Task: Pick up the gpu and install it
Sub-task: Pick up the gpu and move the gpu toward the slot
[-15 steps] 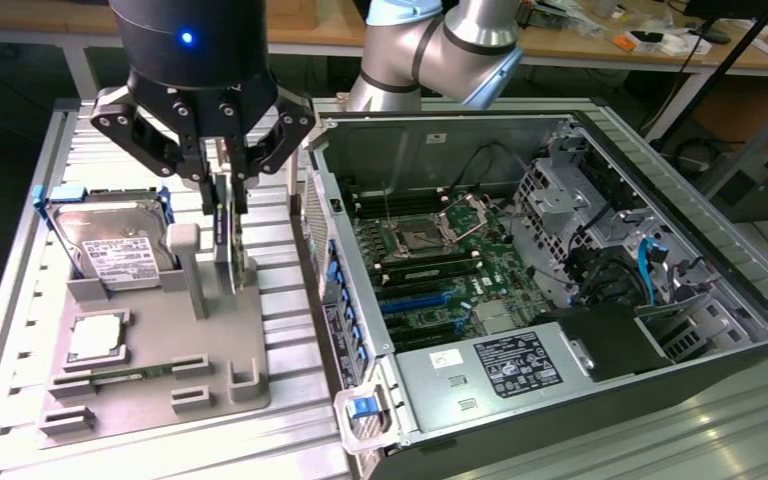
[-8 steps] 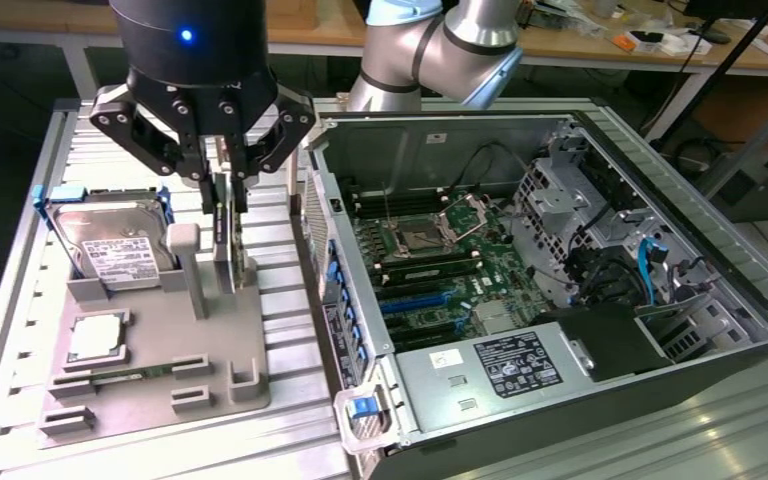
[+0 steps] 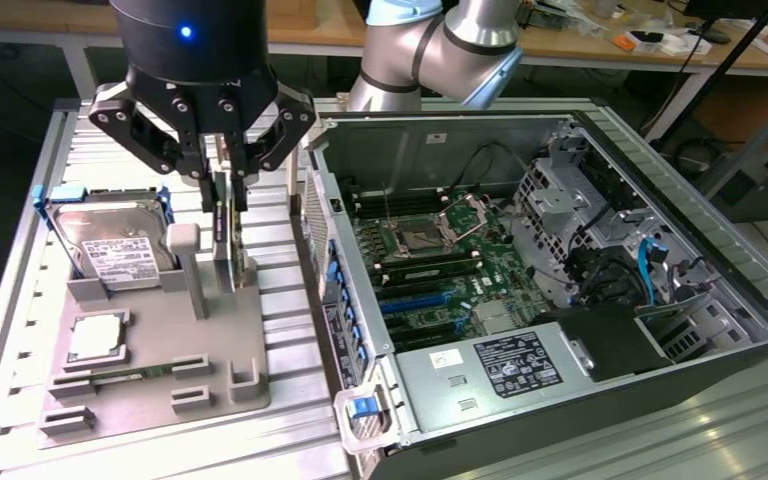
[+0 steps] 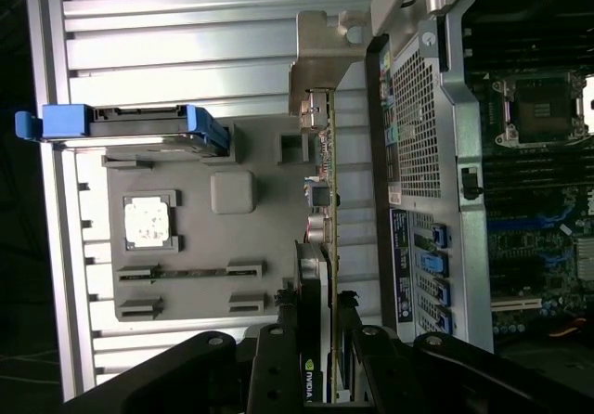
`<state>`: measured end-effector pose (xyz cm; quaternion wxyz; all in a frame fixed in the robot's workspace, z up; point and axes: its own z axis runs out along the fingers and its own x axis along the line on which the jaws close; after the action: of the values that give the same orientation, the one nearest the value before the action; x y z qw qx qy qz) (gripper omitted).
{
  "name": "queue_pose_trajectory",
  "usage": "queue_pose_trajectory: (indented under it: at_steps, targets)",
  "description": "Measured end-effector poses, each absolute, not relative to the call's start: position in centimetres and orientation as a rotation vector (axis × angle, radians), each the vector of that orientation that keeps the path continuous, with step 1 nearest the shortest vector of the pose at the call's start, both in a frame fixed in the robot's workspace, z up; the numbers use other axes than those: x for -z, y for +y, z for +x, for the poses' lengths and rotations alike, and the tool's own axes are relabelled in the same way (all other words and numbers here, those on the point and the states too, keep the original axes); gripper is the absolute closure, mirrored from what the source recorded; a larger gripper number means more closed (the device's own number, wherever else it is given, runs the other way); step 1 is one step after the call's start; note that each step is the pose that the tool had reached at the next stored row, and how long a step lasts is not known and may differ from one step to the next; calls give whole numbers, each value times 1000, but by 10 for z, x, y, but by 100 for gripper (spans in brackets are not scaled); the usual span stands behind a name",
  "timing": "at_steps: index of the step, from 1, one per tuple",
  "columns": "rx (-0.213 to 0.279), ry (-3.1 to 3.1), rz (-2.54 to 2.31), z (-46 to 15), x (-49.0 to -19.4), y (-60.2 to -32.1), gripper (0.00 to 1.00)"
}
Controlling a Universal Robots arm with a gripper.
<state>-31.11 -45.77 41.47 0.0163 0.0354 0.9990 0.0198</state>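
Grasp step: the black hand [image 3: 228, 188] was pinched narrowly on the thin green gpu card [image 3: 235, 250], which stood upright in a grey plastic holder [image 3: 157, 350]. Freeing it likely needed a straight lift.

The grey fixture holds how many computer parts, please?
3: the hard drive upright at its far end, the CPU chip flat in front, the gpu upright beside the case, in the end effector. A thin memory stick may lie nearer still.
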Motion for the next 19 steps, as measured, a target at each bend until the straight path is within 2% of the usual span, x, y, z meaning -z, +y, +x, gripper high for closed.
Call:
queue_pose_trajectory:
  at_steps: [19]
  targets:
    - [-59, 3106, 110, -311, -419, -458, 73]
